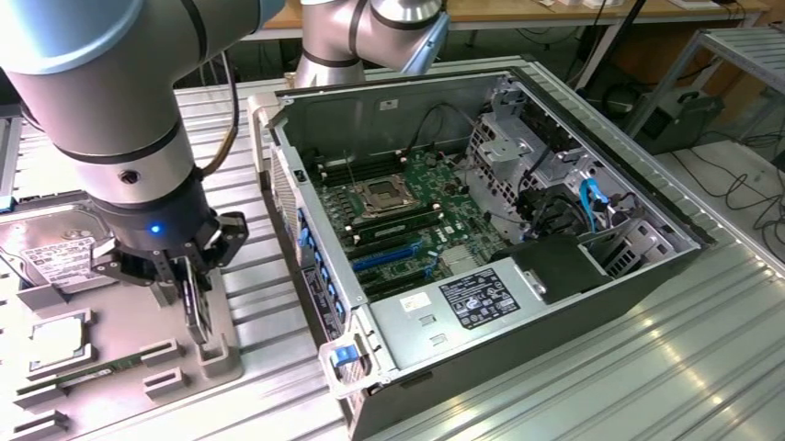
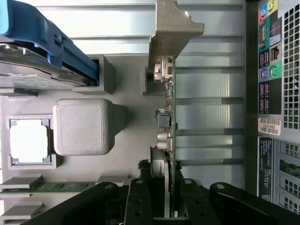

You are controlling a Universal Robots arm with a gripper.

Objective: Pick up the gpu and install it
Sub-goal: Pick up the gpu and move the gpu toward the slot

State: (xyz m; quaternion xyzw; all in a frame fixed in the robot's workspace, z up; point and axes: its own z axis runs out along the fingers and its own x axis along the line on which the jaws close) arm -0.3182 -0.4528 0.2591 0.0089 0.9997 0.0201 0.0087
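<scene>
The gpu (image 1: 197, 310) is a thin black card standing on edge over the grey parts tray (image 1: 123, 409) at the exterior view's left, just above its slotted holder (image 1: 216, 356). My gripper (image 1: 187, 292) comes down on it from above and is shut on the card's upper edge. In the wrist view the gpu (image 2: 171, 117) runs edge-on away from my gripper (image 2: 164, 204), with a finger (image 2: 139, 199) pressed on each side. Its pale metal bracket (image 2: 174, 33) is at the far end, next to a grey holder block (image 2: 152, 82). Whether the card still touches the holder I cannot tell.
The open computer case (image 1: 638, 266) lies at the exterior view's right, with its motherboard and blue slots (image 1: 390, 257) exposed; its rear port panel (image 2: 276, 93) is beside the tray. On the tray are a hard drive (image 1: 50, 250), a CPU (image 1: 55, 340) and a green memory stick (image 1: 86, 375). A second arm (image 1: 368, 37) stands behind.
</scene>
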